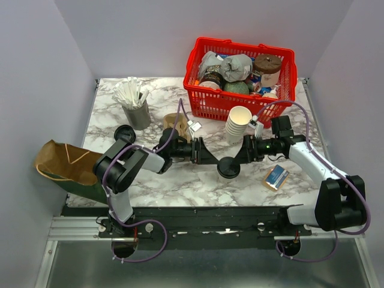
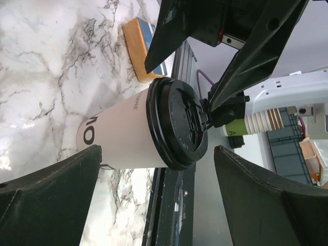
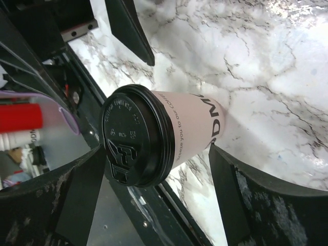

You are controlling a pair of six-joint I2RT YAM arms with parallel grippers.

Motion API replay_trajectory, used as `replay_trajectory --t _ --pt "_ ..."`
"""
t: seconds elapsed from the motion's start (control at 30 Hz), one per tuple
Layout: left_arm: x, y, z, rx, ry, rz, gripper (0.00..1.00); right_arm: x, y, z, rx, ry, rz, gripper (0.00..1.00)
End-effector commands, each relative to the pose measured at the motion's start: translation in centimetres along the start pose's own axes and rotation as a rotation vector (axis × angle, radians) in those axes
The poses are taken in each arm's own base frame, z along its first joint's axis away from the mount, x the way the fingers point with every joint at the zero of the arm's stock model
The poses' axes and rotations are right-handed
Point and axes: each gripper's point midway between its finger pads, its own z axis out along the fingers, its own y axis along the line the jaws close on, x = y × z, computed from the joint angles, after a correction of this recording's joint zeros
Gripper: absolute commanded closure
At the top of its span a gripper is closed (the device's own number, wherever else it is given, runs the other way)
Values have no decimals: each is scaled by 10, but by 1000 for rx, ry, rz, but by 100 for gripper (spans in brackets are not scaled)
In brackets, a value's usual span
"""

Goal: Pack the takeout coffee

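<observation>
The takeout coffee cup (image 1: 228,167), white with a black lid, stands upright on the marble table near its front edge. It also shows in the left wrist view (image 2: 118,138) and the right wrist view (image 3: 189,128). My left gripper (image 1: 210,155) is open and comes at the cup from the left, fingertips (image 2: 82,169) just short of it. My right gripper (image 1: 241,157) is open and comes from the right, its fingers (image 3: 225,174) on either side of the cup. The brown paper bag (image 1: 66,165) lies at the table's left edge.
A red basket (image 1: 288,72) full of items stands at the back right, with a stack of paper cups (image 1: 238,123) in front of it. A grey holder of white stirrers (image 1: 135,105) is at the back left. A small orange-and-blue box (image 1: 276,177) lies right of the cup.
</observation>
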Motion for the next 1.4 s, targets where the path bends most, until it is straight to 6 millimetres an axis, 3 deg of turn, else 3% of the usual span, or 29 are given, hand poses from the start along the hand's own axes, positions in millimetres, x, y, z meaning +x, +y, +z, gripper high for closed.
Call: replay_trajectory --t 0.0,0.2,0.4,0.5,0.8,1.23,1.37 --pt "16 -1 -5 21 38 23 2 0 14 3 -93 -28 49 11" --pt "30 -18 -10 109 63 12 6 21 15 5 -111 -1 134 13" --pt "38 -54 9 284 120 39 8 21 17 5 -126 -6 139 13" --pt "32 -54 16 307 106 31 10 23 18 6 -135 1 142 13" --pt "8 -14 11 133 25 -8 12 17 13 4 -88 -28 128 13" --pt "8 11 12 -19 53 -38 12 2 5 5 -79 -72 157 13" --pt "5 8 11 -9 45 -35 11 0 -1 3 -67 -84 178 14"
